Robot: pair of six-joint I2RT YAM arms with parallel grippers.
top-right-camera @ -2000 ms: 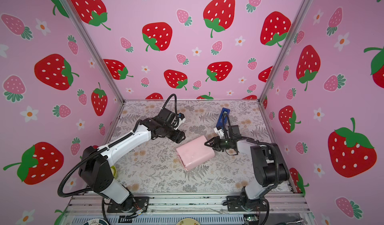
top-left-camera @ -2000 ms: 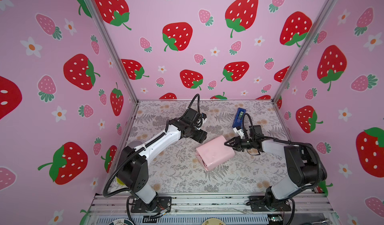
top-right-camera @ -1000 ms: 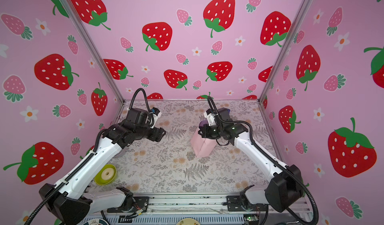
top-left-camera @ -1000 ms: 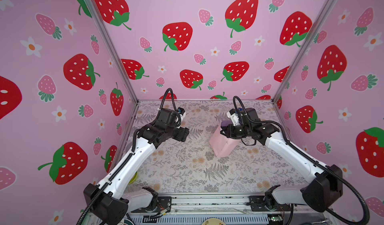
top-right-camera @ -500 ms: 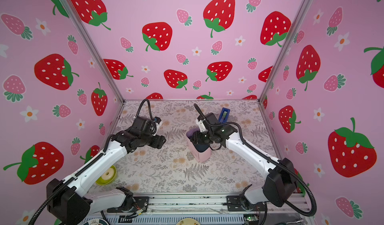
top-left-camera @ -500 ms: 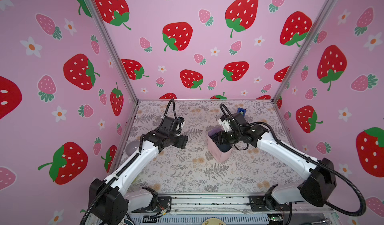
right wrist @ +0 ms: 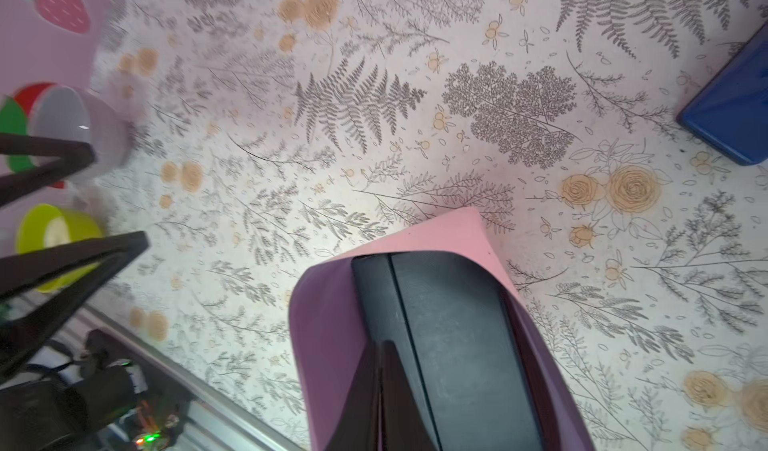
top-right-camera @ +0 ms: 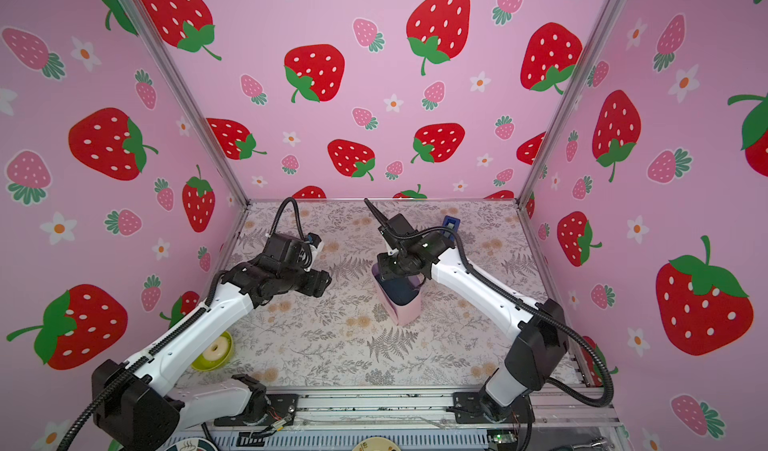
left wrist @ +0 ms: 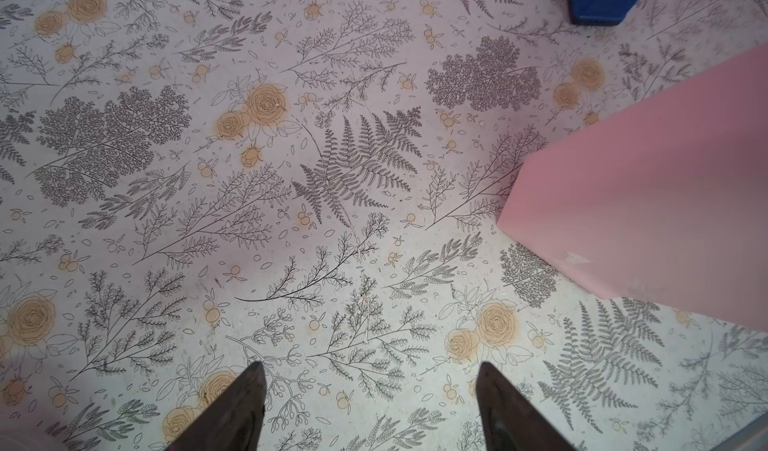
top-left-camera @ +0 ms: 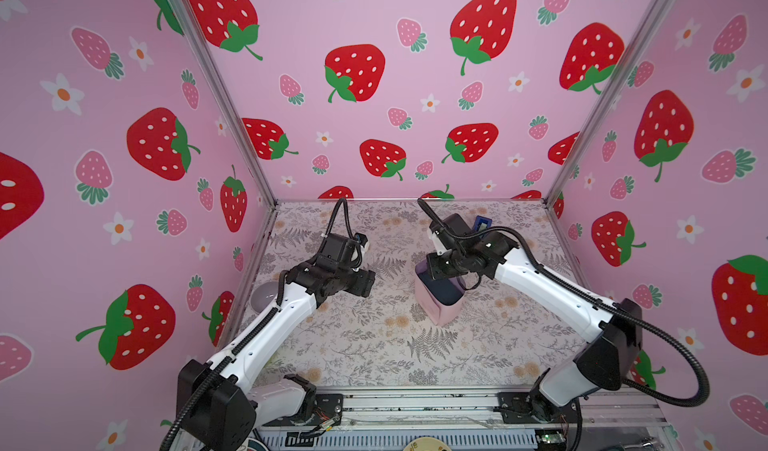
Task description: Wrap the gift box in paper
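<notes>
The gift box, matte black, stands on end inside a sleeve of the paper, lilac inside and pale pink outside. In both top views the pink parcel stands upright mid-table with its top end open, and the dark box shows inside. My right gripper is at the parcel's upper rim. Its fingers are pressed together on the paper's edge beside the box. My left gripper hangs open over bare table, left of the parcel's pink side, with nothing between its fingers.
A blue tape dispenser stands at the back right, behind the right arm. A yellow-green tape roll and a pale lilac roll lie by the left wall. The enclosure walls close in three sides.
The right gripper has brought the parcel forward and set it upright, let go briefly, then shut again at its top rim. The left arm has swung slightly away from the parcel.
</notes>
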